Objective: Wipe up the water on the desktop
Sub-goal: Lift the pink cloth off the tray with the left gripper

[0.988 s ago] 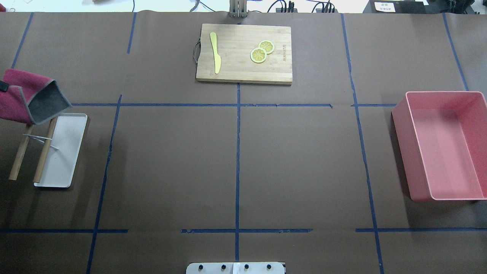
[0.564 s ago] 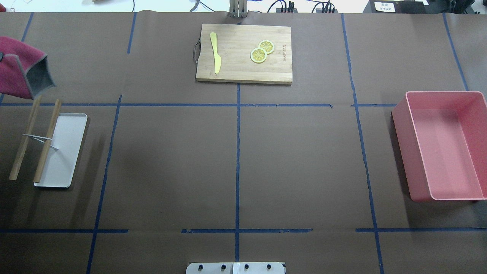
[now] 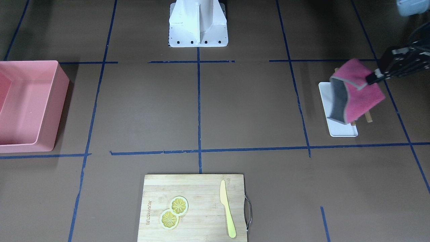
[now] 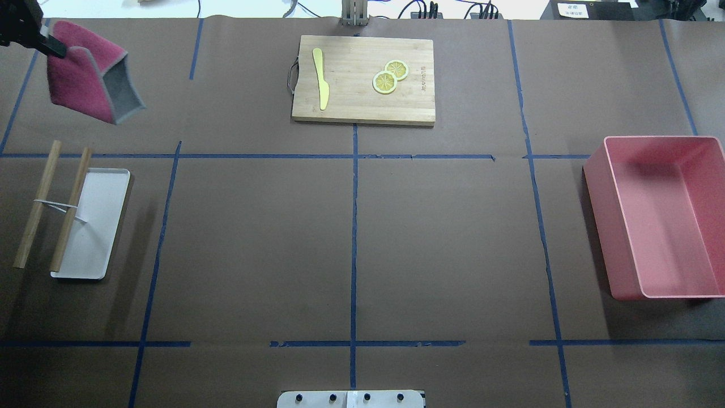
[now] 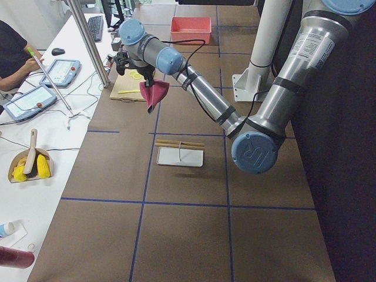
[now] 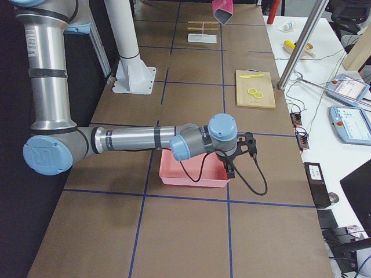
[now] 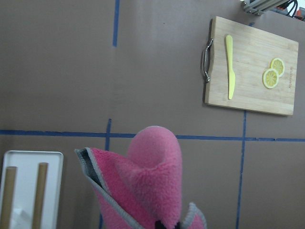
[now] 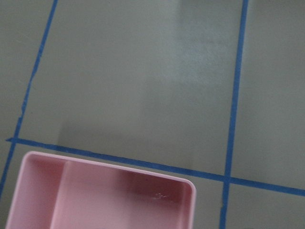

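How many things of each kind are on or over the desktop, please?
Pink cloth: 1
Wooden sticks: 2
White tray: 1
Cutting board: 1
Yellow knife: 1
Lemon slices: 2
Pink bin: 1
Total: 9

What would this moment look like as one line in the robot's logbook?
left tool: shut on pink cloth, held above desktop | right tool: near pink bin, state unclear | water: none visible | wipe: not started
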Controlling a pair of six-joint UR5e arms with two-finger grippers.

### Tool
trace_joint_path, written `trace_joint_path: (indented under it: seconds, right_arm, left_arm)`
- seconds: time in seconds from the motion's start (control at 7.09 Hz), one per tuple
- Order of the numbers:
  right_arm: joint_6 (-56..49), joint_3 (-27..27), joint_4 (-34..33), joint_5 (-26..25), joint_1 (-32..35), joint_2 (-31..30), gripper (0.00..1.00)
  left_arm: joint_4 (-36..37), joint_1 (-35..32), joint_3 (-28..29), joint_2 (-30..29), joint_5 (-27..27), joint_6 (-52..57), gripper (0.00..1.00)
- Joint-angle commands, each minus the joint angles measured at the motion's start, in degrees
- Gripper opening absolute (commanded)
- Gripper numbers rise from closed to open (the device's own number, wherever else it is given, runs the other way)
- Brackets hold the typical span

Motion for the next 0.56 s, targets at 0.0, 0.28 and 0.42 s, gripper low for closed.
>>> trace_joint_path:
  seconds: [0.0,0.28,0.42]
  right_arm:
    - [14.9,8.4,0.2,-0.5,-9.2,6.0,1.0]
    - [19.7,12.0,0.1,-2.5,-16.2,13.7,1.0]
    - [20.7,13.0,0.1,-5.9,-21.1,17.7,1.0]
  left_arm:
    - [-8.1,6.5,0.1,-0.5,4.7,-12.9,0.02]
    - [-18.4,13.0,2.0,-0.6,11.6,-24.1,0.02]
    - [-21.8,15.9,1.9,-0.6,15.6,-30.0,0.02]
